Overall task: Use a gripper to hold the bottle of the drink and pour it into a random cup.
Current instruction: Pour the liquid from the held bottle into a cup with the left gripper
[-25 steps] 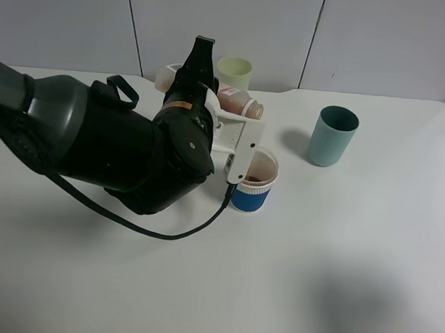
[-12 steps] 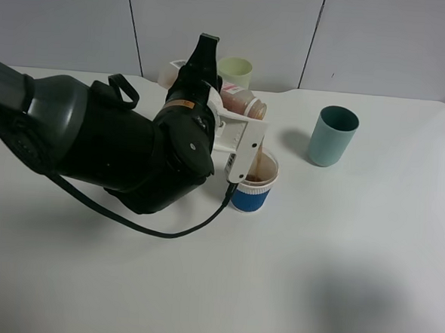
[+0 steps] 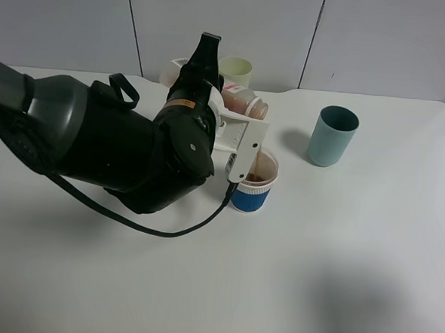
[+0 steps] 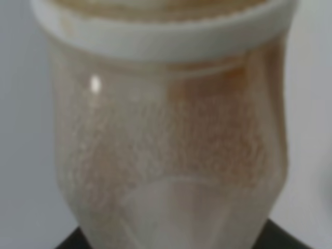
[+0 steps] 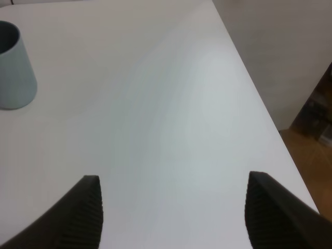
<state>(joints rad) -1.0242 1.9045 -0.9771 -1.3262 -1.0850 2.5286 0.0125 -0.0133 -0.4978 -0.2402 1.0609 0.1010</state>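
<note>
A: Item 1, L gripper, status?
B: Clenched on bottle of the drink, tipped further than a sec ago, neck at cup's 12 o'clock. I judge pour under way. R gripper: released, idle.

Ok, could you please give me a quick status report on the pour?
Left gripper shut on bottle, right gripper open, empty. Bottle tipped toward blue-sleeved cup, brown drink inside cup. Teal tumbler stands apart.
</note>
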